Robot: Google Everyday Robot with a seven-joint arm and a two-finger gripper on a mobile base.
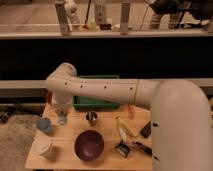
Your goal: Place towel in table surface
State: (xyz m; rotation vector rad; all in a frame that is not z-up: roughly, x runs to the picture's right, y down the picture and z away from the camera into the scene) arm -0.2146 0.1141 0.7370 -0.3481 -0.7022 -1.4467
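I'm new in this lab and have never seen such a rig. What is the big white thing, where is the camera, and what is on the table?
The big white tube is the robot's single arm. There is only one view, and it looks down over the arm onto a wooden table. The arm reaches to the left, bends down and ends in a gripper over the table's left side. The gripper is shut, apparently on a small pale towel at its tip. I cannot tell whether the towel touches the wood.

On the table are a green tray at the back, a purple bowl in front, a blue-grey cup and a pale cup at the left, a small metal cup, and a banana.
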